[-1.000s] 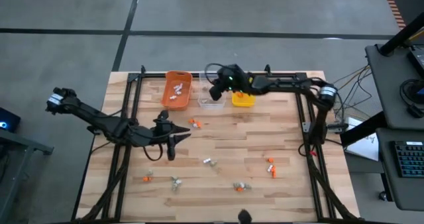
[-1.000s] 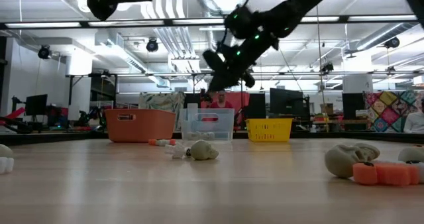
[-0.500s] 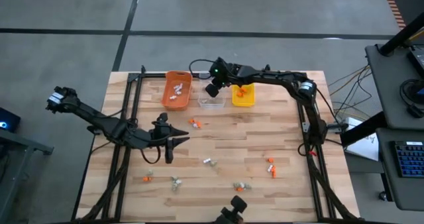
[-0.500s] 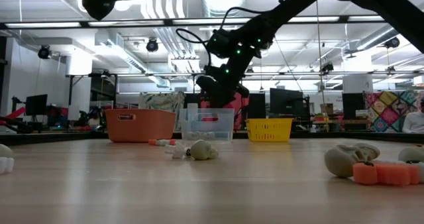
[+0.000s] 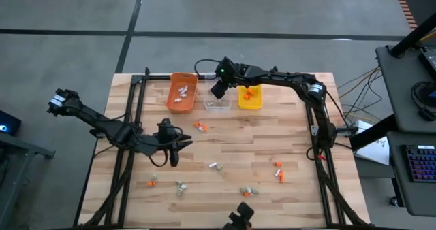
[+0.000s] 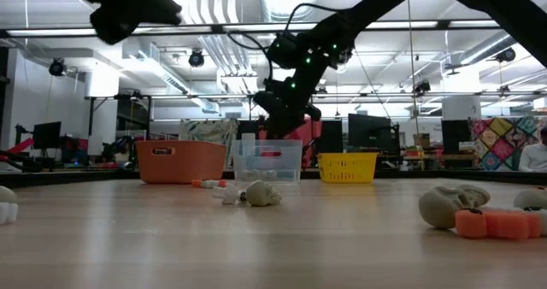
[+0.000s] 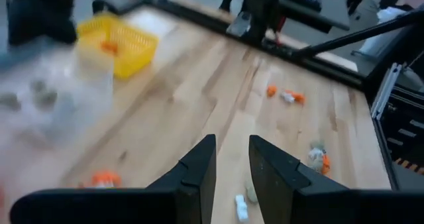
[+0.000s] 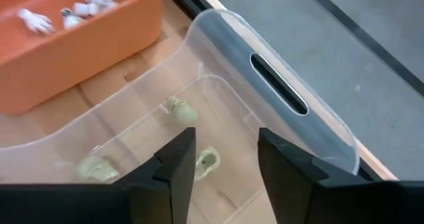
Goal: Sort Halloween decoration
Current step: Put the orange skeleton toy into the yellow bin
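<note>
We note the right gripper (image 5: 218, 90) at twelve o'clock on the table, above the clear bin (image 8: 278, 111) — fingers spread, nothing between them. Three grey-tan, skull-like trinkets (image 8: 180, 109) lie inside. White ones sit in the orange bin (image 5: 182, 92); orange ones in the yellow bin (image 5: 249, 97). More lie scattered on the table (image 5: 272, 138) toward six. Left gripper (image 5: 174, 148) hovers at nine — narrow gap, nothing held.

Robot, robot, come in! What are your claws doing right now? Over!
Right gripper open over clear bin, grey-tan trinkets inside. Left gripper empty, slightly open, above table. Loose trinkets to sort. Nothing in the way. Over.
</note>
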`<state>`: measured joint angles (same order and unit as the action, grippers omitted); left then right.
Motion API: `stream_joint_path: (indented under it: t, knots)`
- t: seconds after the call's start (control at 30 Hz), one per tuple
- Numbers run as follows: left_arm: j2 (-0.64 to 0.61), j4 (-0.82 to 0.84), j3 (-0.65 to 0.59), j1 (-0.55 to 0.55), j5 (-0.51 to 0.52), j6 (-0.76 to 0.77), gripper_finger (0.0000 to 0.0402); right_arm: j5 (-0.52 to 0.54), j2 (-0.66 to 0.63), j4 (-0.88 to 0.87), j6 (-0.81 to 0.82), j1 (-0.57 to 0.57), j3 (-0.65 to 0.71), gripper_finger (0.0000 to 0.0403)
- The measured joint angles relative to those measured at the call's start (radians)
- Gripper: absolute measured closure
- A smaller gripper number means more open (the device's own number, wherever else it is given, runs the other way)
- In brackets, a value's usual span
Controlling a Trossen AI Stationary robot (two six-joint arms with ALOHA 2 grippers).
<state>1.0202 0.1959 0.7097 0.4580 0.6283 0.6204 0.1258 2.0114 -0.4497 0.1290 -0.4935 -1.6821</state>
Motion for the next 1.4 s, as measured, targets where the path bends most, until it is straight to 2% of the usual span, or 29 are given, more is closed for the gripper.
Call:
stream_joint_path:
  t: [0.17,0.33,0.47,0.7,0.87,1.03,1.23,1.4]
  knots:
    - [0.023,0.138,0.0,0.004,-0.11,0.23,0.0329,-0.003,-0.077,-0.061,-0.014,0.037,0.0,0.0244]
    - [0.076,0.275,0.0,0.018,-0.235,0.463,0.0336,0.0,-0.152,-0.118,-0.043,0.109,0.001,0.0258]
    - [0.126,0.316,0.0,0.039,-0.342,0.574,0.0347,0.005,-0.19,-0.152,-0.078,0.175,0.001,0.027]
    - [0.202,0.346,0.033,0.073,-0.438,0.646,0.0357,-0.004,-0.209,-0.182,-0.134,0.287,0.002,0.0274]
    - [0.264,0.423,0.123,0.116,-0.5,0.649,0.0357,-0.04,-0.209,-0.196,-0.167,0.355,0.018,0.0271]
    - [0.35,0.55,0.229,0.199,-0.62,0.638,0.0356,-0.057,-0.209,-0.197,-0.183,0.398,0.04,0.0278]
    - [0.466,0.726,0.324,0.33,-0.628,0.62,0.0338,-0.055,-0.209,-0.188,-0.182,0.409,0.065,0.0285]
    - [0.539,0.732,0.342,0.442,-0.629,0.637,0.0316,-0.055,-0.209,-0.176,-0.184,0.409,0.069,0.0282]
